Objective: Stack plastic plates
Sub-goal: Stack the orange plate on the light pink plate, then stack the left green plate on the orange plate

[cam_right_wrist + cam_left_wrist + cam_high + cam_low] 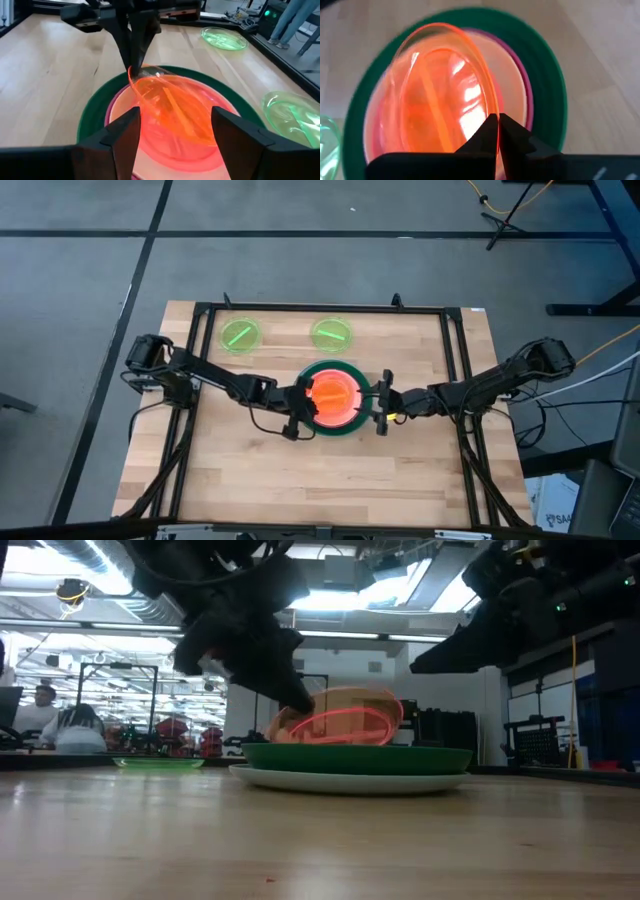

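Centrally, the left tool (304, 402) is pinching the orange plate's (335, 393) rim, holding it tilted over the stack on the dark green plate (304, 370) (two lime green plates (240, 335) lying apart), while the right tool (383, 402) is waiting spread beside.

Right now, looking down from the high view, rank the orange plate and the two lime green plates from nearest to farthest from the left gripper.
1. orange plate: pinched at its rim by the left gripper, tilted over the stack.
2. right lime green plate: far edge, behind the stack.
3. left lime green plate: far edge, on the left arm's side.
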Robot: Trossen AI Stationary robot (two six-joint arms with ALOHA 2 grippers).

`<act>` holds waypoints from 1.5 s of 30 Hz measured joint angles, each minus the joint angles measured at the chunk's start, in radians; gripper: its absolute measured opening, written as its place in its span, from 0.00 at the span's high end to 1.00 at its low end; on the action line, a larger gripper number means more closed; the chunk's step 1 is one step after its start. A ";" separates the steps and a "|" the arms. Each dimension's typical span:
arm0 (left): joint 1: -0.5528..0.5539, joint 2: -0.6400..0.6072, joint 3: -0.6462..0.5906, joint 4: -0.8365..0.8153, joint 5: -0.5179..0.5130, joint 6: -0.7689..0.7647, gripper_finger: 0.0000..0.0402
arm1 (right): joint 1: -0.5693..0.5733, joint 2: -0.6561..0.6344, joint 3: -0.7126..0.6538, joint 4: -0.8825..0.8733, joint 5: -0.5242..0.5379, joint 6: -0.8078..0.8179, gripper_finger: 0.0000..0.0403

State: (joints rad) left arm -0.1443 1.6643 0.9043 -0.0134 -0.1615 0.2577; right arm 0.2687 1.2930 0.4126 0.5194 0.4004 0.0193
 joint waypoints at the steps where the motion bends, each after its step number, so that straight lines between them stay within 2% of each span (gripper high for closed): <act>1: 0.003 0.000 0.000 0.017 0.004 -0.007 0.99 | 0.000 0.000 0.000 0.001 0.000 0.000 0.42; 13: 0.013 0.000 0.000 0.029 0.030 -0.017 0.96 | -0.001 0.001 0.000 -0.008 0.000 0.006 0.42; 23: 0.005 -0.029 0.000 -0.004 0.022 -0.043 0.67 | -0.001 0.001 0.000 -0.014 0.000 0.028 0.42; 28: 0.007 -0.110 0.000 -0.081 0.019 -0.099 0.59 | -0.001 0.001 0.000 -0.017 0.000 0.029 0.42; 34: 0.028 -0.218 0.000 -0.244 0.010 -0.183 0.57 | -0.001 0.002 0.000 -0.014 0.000 0.029 0.42; 45: 0.154 -0.314 0.000 -0.459 -0.109 -0.222 0.61 | -0.001 0.002 0.000 -0.013 0.000 0.027 0.42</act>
State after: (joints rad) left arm 0.0093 1.3499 0.9047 -0.4728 -0.2702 0.0359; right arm 0.2680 1.2945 0.4126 0.5068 0.4004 0.0463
